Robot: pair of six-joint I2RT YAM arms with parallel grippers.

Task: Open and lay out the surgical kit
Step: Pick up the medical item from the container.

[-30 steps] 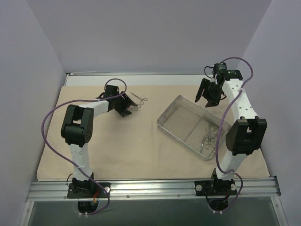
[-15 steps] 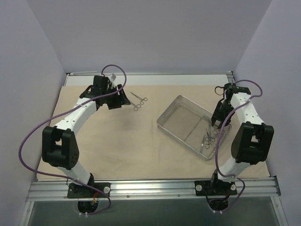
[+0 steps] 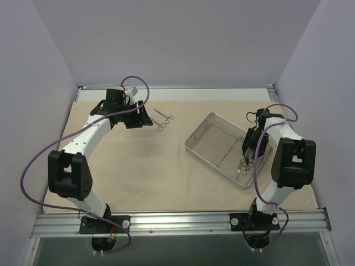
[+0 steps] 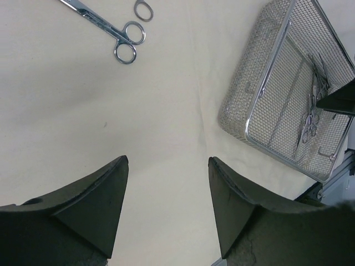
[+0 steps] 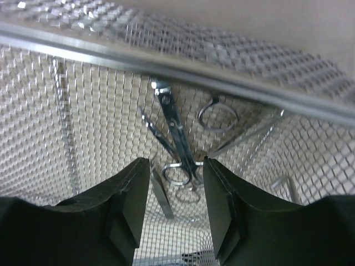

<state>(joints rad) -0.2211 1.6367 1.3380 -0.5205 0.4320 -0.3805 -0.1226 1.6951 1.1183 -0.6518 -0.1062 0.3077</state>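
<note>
The beige cloth wrap [image 3: 161, 172] lies spread flat over the table. Two pairs of steel scissors [image 3: 163, 119] [image 4: 113, 34] rest on it at the back. My left gripper [image 3: 137, 117] [image 4: 169, 160] hovers just left of those scissors, open and holding nothing. The wire-mesh tray [image 3: 211, 138] [image 4: 265, 97] sits slanted at the right with several thin instruments [image 3: 248, 162] [image 4: 310, 113] in its near right end. My right gripper [image 3: 249, 148] [image 5: 176, 162] is down inside the tray [image 5: 83, 111], open, its fingers either side of the ring handles of a pair of scissors [image 5: 173, 133].
A metal rail [image 3: 177, 221] carrying both arm bases runs along the near edge. Purple walls close in the left, back and right sides. The tray's rim [image 5: 166, 65] crosses just beyond my right fingers. One pair of scissors [image 4: 143, 10] lies beside the other on the cloth.
My right gripper came from high at the tray's back right corner down into the tray over the instruments. The left arm lifted, staying beside the scissors.
</note>
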